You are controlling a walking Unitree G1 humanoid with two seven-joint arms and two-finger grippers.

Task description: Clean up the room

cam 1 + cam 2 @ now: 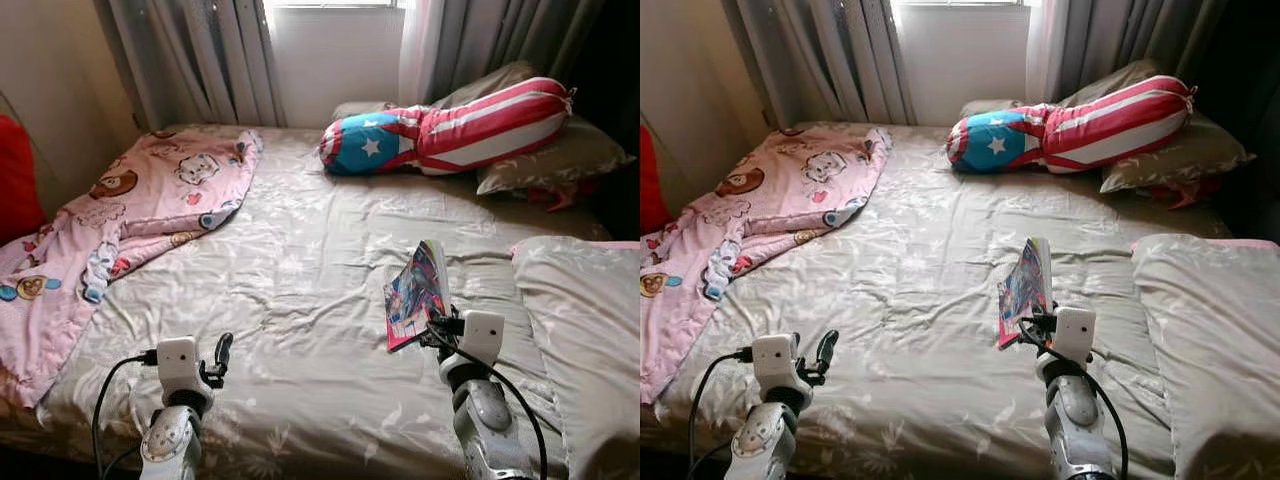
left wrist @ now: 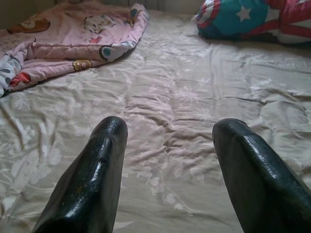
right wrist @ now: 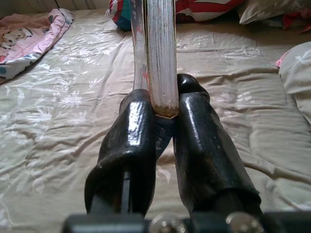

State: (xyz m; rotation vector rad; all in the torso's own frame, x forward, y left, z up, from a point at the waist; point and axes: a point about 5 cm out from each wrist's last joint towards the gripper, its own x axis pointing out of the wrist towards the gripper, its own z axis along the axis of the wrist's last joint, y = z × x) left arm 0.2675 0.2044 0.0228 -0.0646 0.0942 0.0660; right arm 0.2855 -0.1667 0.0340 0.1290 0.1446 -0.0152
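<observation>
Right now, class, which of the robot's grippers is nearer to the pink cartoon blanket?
Left. The left gripper hovers open over the bed's near edge, on the pink blanket's side. The right gripper is farther across the bed, shut on a book.

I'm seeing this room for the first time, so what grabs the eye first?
The stars-and-stripes bolster pillow at the bed's head, and the pink cartoon-print blanket rumpled along the robot's left side. Nearer, the right gripper pinches a colourful thick book above the beige floral bedsheet.
</observation>
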